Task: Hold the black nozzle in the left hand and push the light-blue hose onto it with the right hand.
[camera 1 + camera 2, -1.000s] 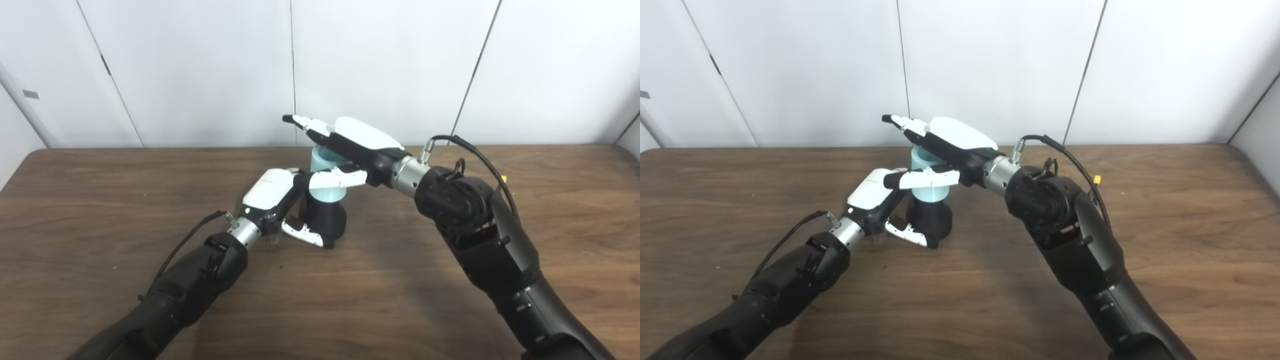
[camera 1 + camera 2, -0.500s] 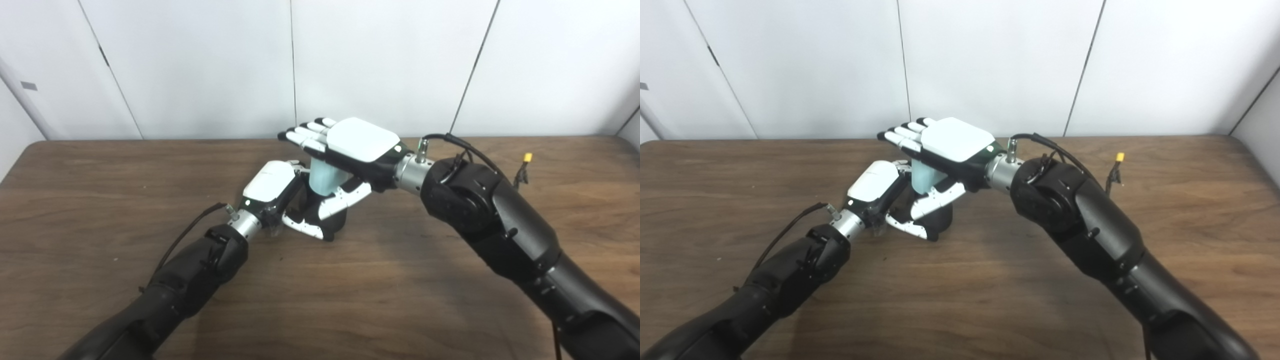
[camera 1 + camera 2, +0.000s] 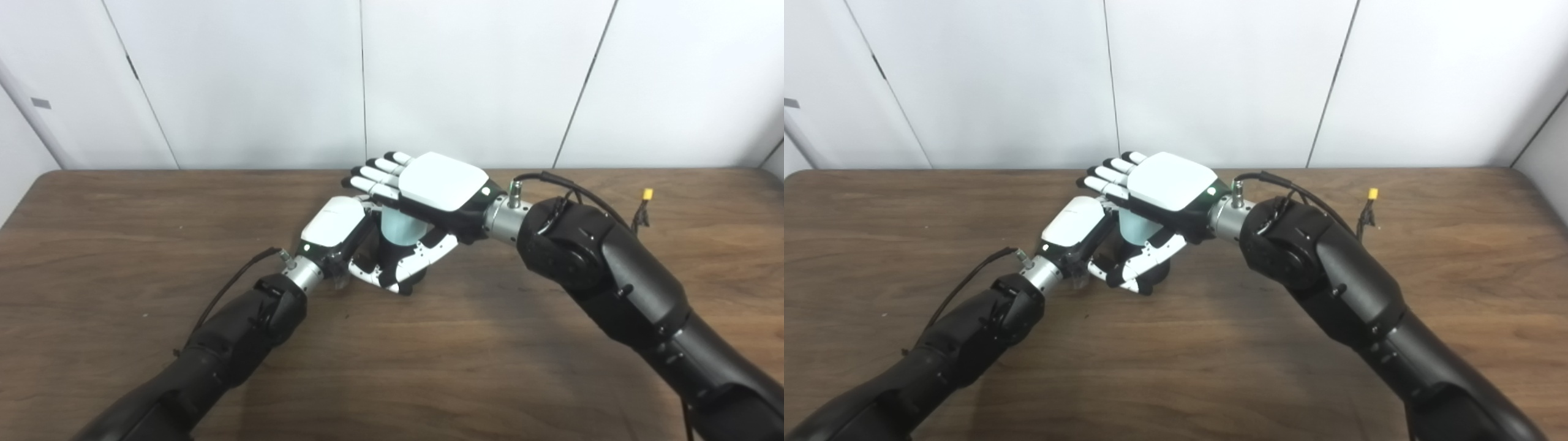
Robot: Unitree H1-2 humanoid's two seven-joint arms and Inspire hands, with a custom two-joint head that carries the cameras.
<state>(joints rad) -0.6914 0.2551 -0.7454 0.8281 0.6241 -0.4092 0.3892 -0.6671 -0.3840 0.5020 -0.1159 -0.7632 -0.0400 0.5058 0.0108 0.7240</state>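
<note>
Left eye view has both arms meeting mid-table [image 3: 122, 245], a bit toward the far edge. My left hand [image 3: 334, 229] is wrapped around the black nozzle [image 3: 1154, 278], which stands on the wood; its thumb curls across the front and the fingers go round the back where I can't see them. So that one is closed on the nozzle as far as I can tell.

Sitting upright on top of the nozzle is the light-blue hose [image 3: 401, 228], just a short stubby piece. Only the middle of it shows, since my right hand [image 3: 432, 184] lies flat, palm down, right over its top end. The fingers [image 3: 373, 177] of that hand are stretched out straight and slightly fanned, pointing left toward the far wall, not curled around anything. Its thumb angles down in front of the hose and nozzle. Whether the palm is actually pressing on the hose rim or just above it, I can't tell from either eye.

Right eye view shows the same thing from slightly to the side.
</note>
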